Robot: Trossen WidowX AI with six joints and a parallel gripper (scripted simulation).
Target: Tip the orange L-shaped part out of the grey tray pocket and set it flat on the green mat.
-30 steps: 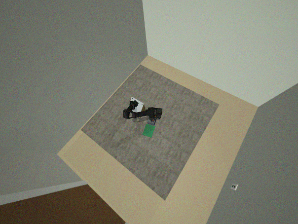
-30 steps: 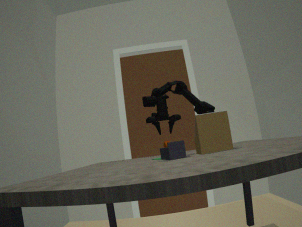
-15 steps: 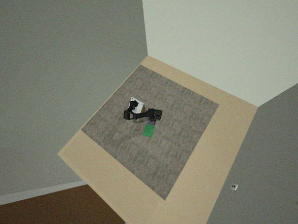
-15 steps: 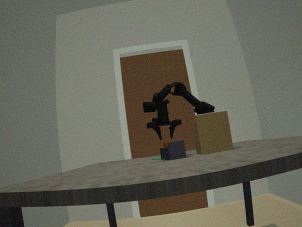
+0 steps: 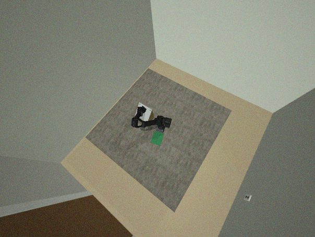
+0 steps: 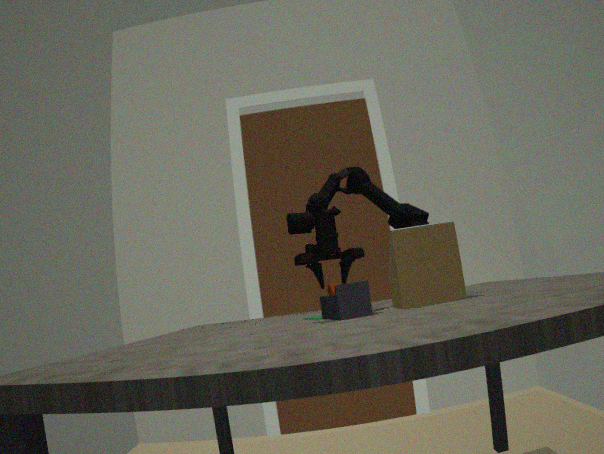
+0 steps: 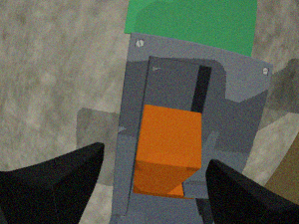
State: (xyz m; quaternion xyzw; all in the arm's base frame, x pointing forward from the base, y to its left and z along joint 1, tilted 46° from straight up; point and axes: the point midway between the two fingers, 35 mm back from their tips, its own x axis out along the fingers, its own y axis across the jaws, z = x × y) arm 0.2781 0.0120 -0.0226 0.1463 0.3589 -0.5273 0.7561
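The grey tray [image 6: 353,300] [image 7: 244,84] stands on the table, next to the flat green mat [image 5: 157,138] [image 6: 313,318] [image 7: 199,19]. The orange part [image 6: 332,288] [image 7: 169,135] is tilted in the pocket, its mat-side end sticking up above the tray; the dark pocket floor shows beyond that end in the wrist view. Its L-shaped end is low and mostly hidden in the wrist view. My gripper [image 6: 333,285] [image 7: 156,160] points down, open, with one finger on each side of the raised part and gaps on both sides. Its tips are near the height of the raised end. The arm hides the part in the top view.
The arm's base stands on a tan block [image 6: 427,270] [image 7: 289,180] with a white top plate [image 5: 147,113], close to the tray. Two screws show at the tray's mat-side corners. The tray wall on the exterior view side is taller than the wall beside it.
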